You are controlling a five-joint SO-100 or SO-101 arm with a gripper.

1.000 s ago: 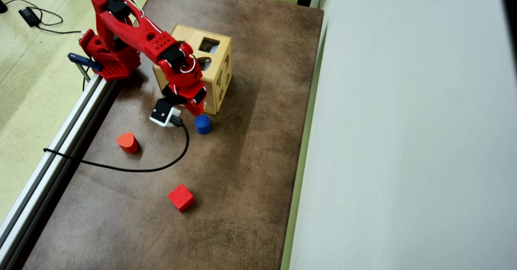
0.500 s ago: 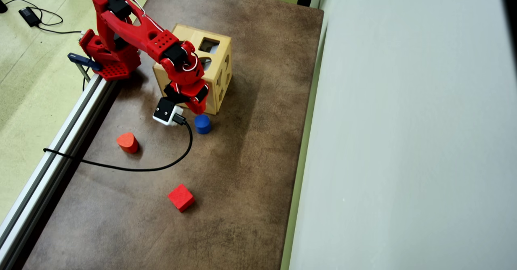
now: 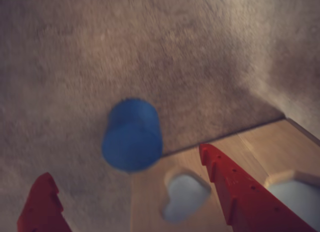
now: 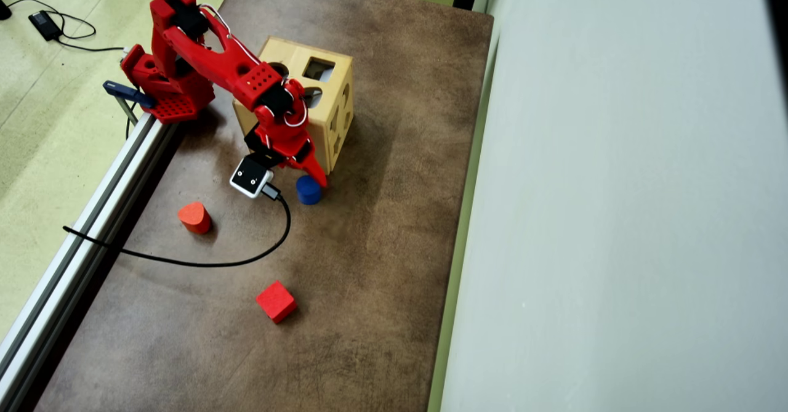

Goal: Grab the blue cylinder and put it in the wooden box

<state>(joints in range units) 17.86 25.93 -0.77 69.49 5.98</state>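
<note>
Blue cylinder (image 3: 132, 141) stands, blurred, beyond parted gripper (image 3: 125, 178); seemingly untouched

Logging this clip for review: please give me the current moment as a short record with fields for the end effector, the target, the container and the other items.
end effector: open, fingers apart, hovering by the blue cylinder, nothing held
blue cylinder: upright on the table, close to the wooden box's near corner
wooden box: on the table, cutouts in top and side faces
orange-red rounded block: left of the cylinder in the overhead view, untouched
red cube: nearer the bottom edge, apart from everything
task status: cylinder not yet grasped
</note>
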